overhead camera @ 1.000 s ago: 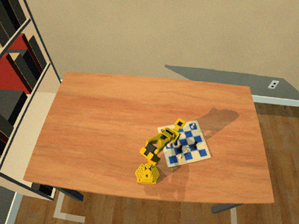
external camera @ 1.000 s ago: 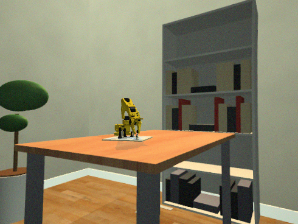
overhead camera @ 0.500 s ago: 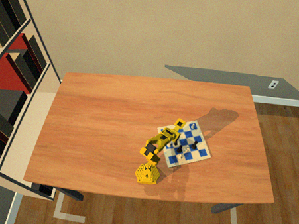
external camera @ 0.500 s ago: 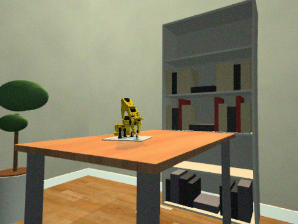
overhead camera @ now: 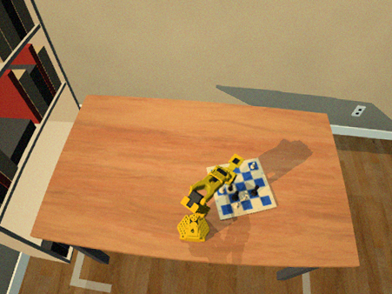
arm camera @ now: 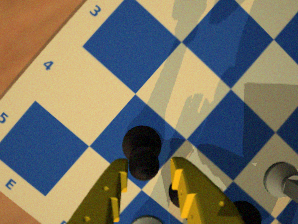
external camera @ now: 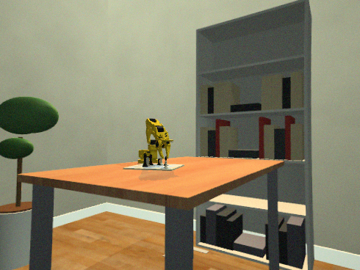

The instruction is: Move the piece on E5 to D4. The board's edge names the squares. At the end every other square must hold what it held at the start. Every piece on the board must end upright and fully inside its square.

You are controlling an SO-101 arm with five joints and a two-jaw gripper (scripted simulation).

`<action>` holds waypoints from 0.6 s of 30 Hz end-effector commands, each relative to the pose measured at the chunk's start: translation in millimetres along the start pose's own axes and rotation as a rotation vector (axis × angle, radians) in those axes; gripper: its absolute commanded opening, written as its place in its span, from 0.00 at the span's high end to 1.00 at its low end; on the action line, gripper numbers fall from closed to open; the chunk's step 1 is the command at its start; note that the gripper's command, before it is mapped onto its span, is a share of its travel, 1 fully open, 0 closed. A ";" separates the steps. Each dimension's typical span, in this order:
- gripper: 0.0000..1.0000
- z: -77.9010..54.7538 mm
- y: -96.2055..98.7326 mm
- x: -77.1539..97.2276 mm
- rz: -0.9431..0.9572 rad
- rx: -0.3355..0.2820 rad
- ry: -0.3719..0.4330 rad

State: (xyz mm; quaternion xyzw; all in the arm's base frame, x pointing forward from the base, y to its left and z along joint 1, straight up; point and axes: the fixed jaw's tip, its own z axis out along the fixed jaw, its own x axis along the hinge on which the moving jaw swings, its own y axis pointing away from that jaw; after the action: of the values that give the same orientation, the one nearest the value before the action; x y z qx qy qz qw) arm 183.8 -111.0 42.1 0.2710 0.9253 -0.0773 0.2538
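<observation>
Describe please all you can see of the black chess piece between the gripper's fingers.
The black chess piece is dark, glossy and rounded, seen from above in the wrist view as a round head over a wider body; it looks like a pawn. It appears upright on a blue square of the board, in the row marked 4. The yellow gripper stands around it, nearly shut, one finger on each side. Whether they touch it is unclear.

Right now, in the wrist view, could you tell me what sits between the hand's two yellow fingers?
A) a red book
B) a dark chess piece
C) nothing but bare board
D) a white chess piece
B: a dark chess piece with a round head stands between the yellow fingers of the hand, over the blue-and-cream board.
</observation>
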 end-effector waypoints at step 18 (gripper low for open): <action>0.90 -40.5 1.7 -24.1 0.003 -0.005 -0.010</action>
State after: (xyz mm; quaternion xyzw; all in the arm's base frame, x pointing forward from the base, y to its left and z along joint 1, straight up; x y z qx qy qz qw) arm 183.8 -110.9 81.2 0.2709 0.9253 -0.0773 0.2539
